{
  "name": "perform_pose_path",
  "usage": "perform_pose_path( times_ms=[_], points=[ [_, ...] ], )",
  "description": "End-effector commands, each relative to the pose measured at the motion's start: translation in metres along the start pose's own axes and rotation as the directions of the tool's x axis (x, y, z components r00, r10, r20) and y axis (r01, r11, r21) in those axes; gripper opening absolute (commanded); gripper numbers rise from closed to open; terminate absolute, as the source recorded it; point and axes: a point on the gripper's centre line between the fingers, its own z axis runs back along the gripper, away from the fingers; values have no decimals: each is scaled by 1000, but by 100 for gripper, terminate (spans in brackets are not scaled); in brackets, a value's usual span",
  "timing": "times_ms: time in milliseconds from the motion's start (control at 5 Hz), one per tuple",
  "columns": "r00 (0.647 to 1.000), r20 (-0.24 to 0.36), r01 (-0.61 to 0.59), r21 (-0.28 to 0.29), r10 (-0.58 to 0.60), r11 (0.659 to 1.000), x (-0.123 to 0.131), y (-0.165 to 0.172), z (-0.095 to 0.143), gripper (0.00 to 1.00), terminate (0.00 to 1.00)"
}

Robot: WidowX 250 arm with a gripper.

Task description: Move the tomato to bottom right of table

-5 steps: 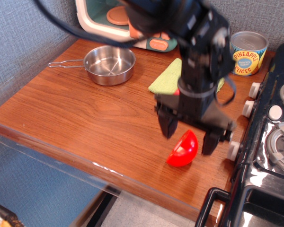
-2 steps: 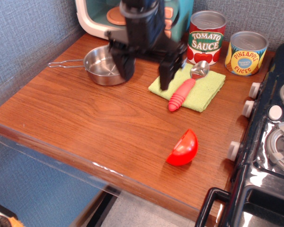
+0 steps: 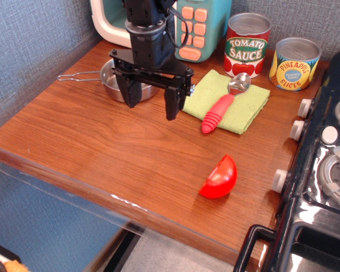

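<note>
The tomato (image 3: 220, 178), a glossy red half tipped on its side, lies on the brown wood-grain table (image 3: 90, 136) near the front right, close to the stove. My gripper (image 3: 152, 97) is open and empty. It hangs above the table's middle back, well to the upper left of the tomato. Its two black fingers (image 3: 172, 103) point down in front of the steel pan.
A steel pan (image 3: 120, 80) stands behind the gripper. A green cloth (image 3: 241, 110) holds a red-handled scoop (image 3: 219, 110). A Tomato Sauce can (image 3: 247, 45) and a pineapple can (image 3: 296, 63) stand at the back. A black toy stove (image 3: 323, 170) lines the right edge. A toy microwave (image 3: 190, 28) is at the back.
My gripper was around the tomato one second ago, then rose and moved back and left, away from it. The tomato stays where it was released.
</note>
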Motion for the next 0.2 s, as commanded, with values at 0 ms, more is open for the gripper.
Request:
perform_pose_path(
  times_ms=[0],
  points=[
    [1000,26,1,21,-2,1000,-4,14,18,100,100]
  ],
)
